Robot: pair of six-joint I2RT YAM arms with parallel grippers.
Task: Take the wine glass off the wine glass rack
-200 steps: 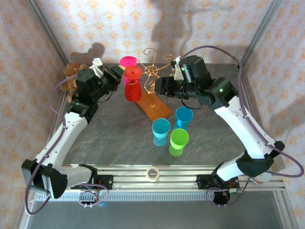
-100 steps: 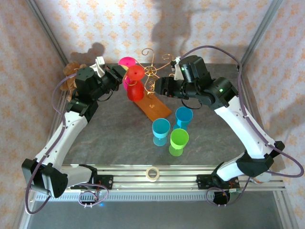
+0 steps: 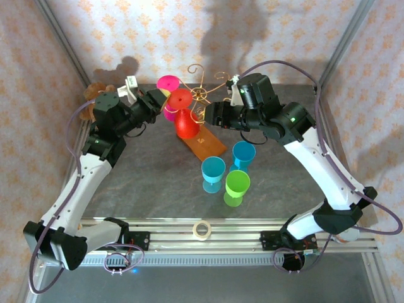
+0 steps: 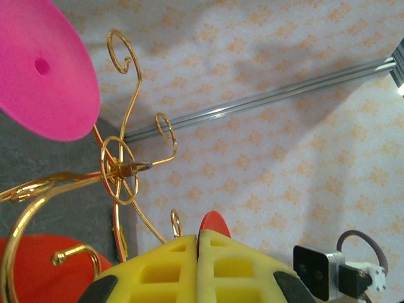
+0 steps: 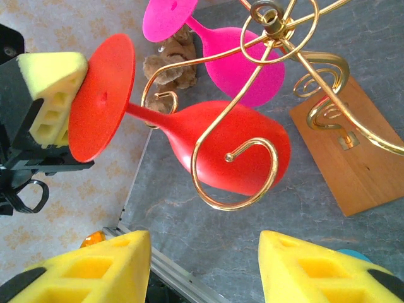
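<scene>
While pinched at its foot by the left gripper (image 4: 197,243), the red plastic wine glass (image 5: 233,151) is hung tilted before the spread right gripper (image 5: 203,255).

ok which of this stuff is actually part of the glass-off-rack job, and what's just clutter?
Job: red wine glass, gripped at its foot by the left gripper; wine glass rack.
Clutter: pink wine glass on the rack, two blue cups, green cup, tape roll, brown plush toy.
</scene>
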